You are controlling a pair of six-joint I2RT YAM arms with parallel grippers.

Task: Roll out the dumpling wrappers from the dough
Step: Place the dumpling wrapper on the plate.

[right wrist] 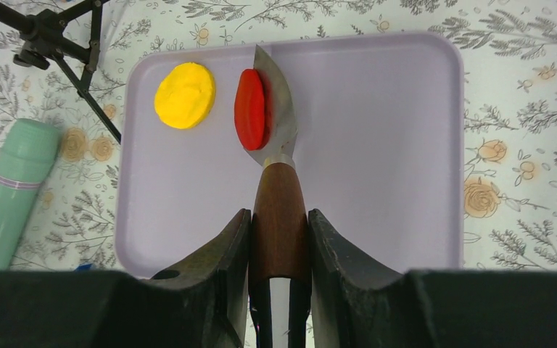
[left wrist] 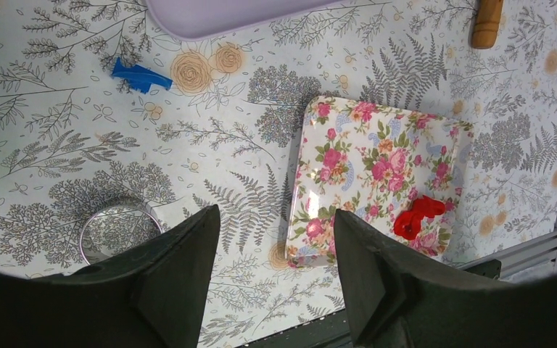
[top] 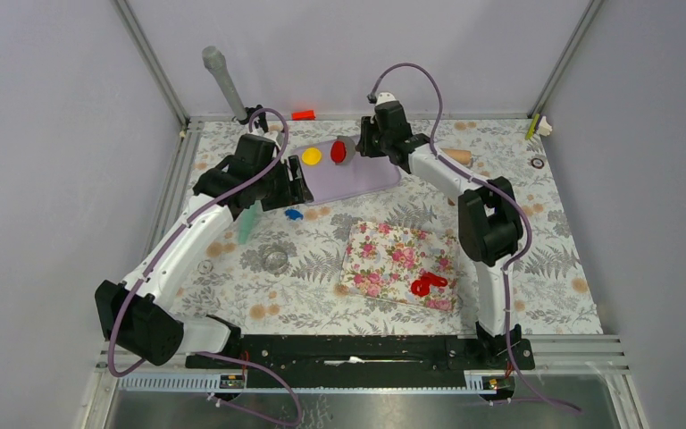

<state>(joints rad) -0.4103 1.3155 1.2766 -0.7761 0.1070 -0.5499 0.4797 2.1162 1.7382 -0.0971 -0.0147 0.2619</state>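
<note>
A red wrapper (right wrist: 249, 109) is above the lilac tray and a yellow wrapper (right wrist: 185, 95) is on it; both show in the top view, red (top: 338, 151), yellow (top: 311, 155). My right gripper (right wrist: 279, 221) is shut on the wooden handle of a metal scraper (right wrist: 279, 116), whose blade carries the tilted red wrapper over the tray. Ragged red dough scraps (top: 428, 283) lie on the floral board (top: 384, 250), also in the left wrist view (left wrist: 415, 215). My left gripper (left wrist: 275, 232) is open and empty, above the mat left of the tray.
A mint green roller (right wrist: 14, 188) lies left of the tray. A blue cutter (left wrist: 141, 75) and a round metal ring (left wrist: 116, 232) lie on the mat. A second wooden handle (left wrist: 487, 22) lies to the right. A red-orange block (top: 303, 114) sits at the back edge.
</note>
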